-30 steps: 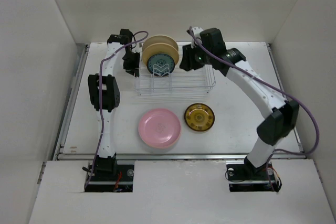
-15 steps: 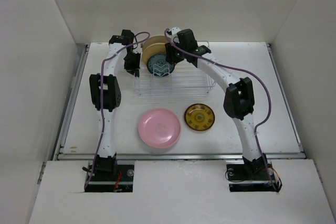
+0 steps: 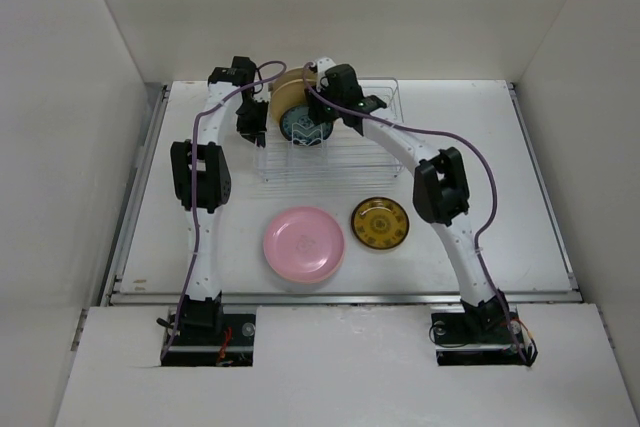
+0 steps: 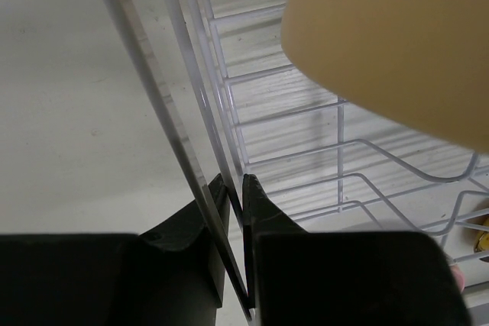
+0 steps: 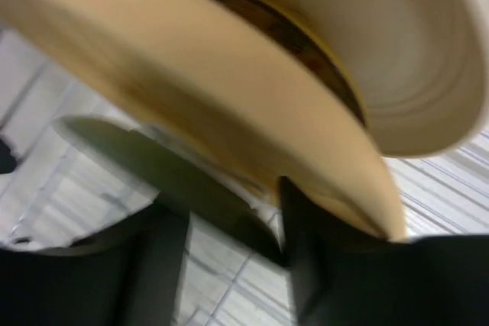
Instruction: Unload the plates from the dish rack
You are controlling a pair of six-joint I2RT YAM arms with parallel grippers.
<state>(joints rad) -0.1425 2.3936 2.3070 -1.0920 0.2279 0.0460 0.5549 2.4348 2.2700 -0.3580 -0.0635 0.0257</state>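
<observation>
White table [image 3: 480,147], walled on 3 sides. Dish rack [image 3: 345,159] at far centre, long side running L–R. Pink plate [image 3: 304,243] lies flat on table, near side of rack. Amber-brown plate [image 3: 379,223] lies flat just right of it, not touching. Tan plate [image 3: 290,94] stands on edge at rack's far-left end, w/ smaller teal patterned plate [image 3: 305,128] upright on its near side. Left gripper [image 4: 233,188] at rack's left end, jaws clenched on a rim wire. Right gripper [image 5: 228,211] is in over the upright plates; jaws spread, straddling a dark plate edge, tan rim close by. Wrist view blurred, so can't tell contact.
</observation>
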